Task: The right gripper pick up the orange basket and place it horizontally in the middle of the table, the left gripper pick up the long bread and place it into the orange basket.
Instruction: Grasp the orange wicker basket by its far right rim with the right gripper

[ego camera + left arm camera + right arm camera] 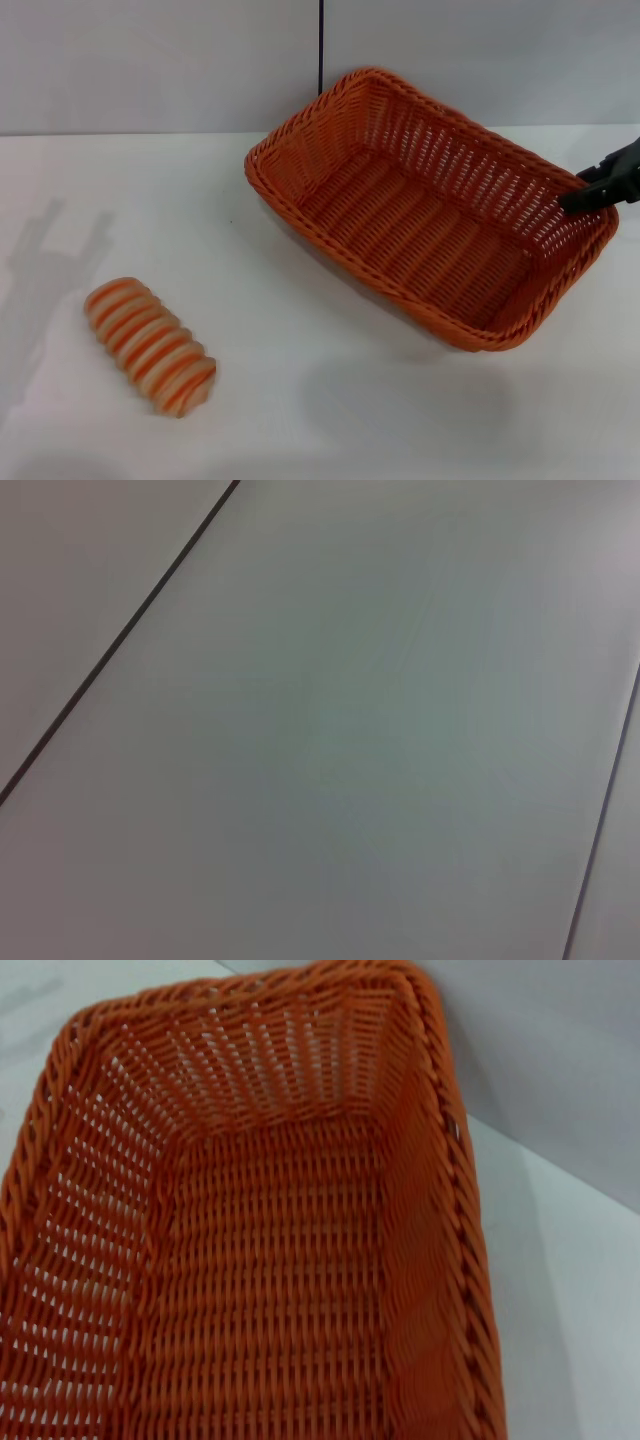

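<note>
Pale grey panels (330, 740) divided by dark seams (120, 640).

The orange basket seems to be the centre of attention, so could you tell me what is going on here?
The right tool is at the right-hand rim of the orange basket, which sits skewed toward the back right of the table and holds nothing. Whether it grips the rim cannot be told. The long bread lies untouched at the front left. The left tool is out of sight; its wrist view shows only a plain surface.
</note>
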{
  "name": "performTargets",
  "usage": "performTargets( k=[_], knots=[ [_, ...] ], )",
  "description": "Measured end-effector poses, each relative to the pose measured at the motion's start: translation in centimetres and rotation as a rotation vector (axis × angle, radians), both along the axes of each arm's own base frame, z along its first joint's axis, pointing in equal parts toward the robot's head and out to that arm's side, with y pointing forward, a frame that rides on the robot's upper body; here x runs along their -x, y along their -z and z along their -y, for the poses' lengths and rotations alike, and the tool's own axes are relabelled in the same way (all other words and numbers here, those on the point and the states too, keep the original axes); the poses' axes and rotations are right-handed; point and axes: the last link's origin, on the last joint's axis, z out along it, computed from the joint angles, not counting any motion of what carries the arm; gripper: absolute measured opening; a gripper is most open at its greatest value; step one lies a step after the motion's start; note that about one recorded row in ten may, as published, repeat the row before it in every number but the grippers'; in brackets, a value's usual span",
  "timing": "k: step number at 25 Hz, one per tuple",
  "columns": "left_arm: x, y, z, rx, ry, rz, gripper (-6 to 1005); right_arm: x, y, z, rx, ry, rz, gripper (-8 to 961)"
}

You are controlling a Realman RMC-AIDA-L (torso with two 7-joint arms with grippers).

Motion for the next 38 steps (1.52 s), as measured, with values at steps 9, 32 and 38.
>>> performTargets(
  k=[9,32,38],
  knots=[
    [0.0,0.1,-0.1,0.005,-0.005,0.002,796,-0.1,1.3,0.4,0.038,-0.014,0.013,462],
    [0.1,0.3,-0.2,0.011,-0.014,0.007,795,1.1,0.0,0.4,-0.064,-0.175,-0.043,194],
    [0.1,0.3,-0.1,0.011,-0.016,0.007,795,2.5,-1.0,0.7,-0.149,-0.274,-0.099,169]
  ],
)
